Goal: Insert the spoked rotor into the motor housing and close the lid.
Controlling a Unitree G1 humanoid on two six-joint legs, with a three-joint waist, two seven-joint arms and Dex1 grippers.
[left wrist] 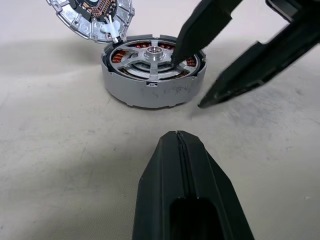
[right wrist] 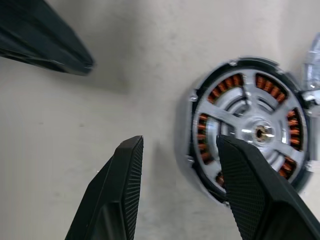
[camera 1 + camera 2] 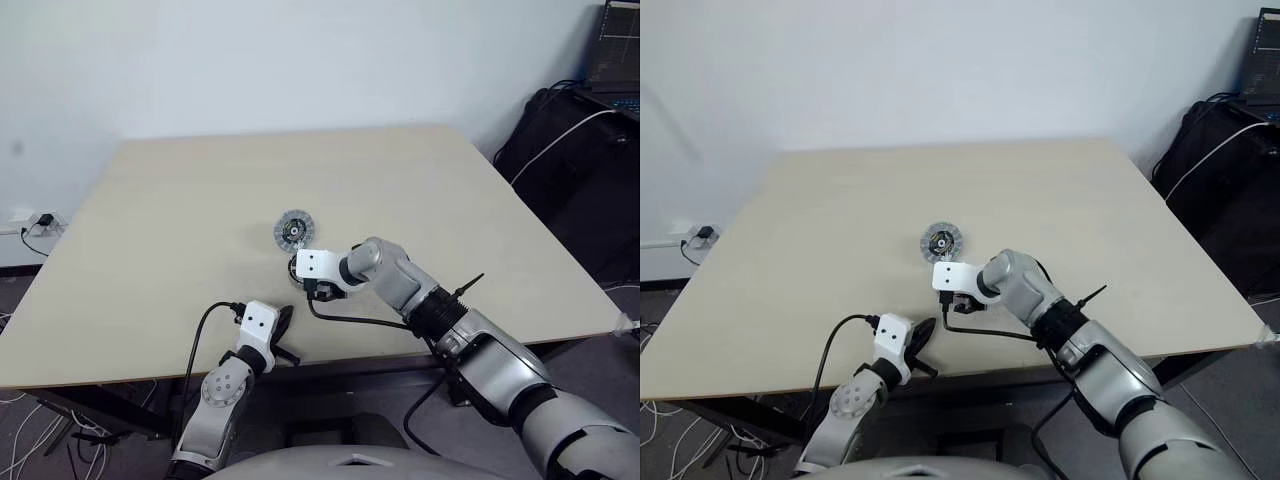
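Right pincer (image 2: 177, 185) released, straddling the motor housing (image 1: 152, 75) rim, spoked rotor (image 2: 250, 131) seated inside. Lid (image 3: 294, 230) just beyond. Left pincer (image 1: 182, 185) clenched near bench (image 3: 480, 210) front edge; bare bench all round.

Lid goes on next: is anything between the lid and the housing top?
Yes. The right end effector hangs open over the housing, one finger above the seated rotor. The lid lies just behind.

My left gripper (image 1: 176, 137) rests low at about 7 o'clock, fingers pressed together, pointing forward and slightly right. My right arm reaches in from 4 o'clock toward centre, wrist bent downward; my right gripper (image 2: 177, 145) hangs with fingers parted, aimed down and leftward.
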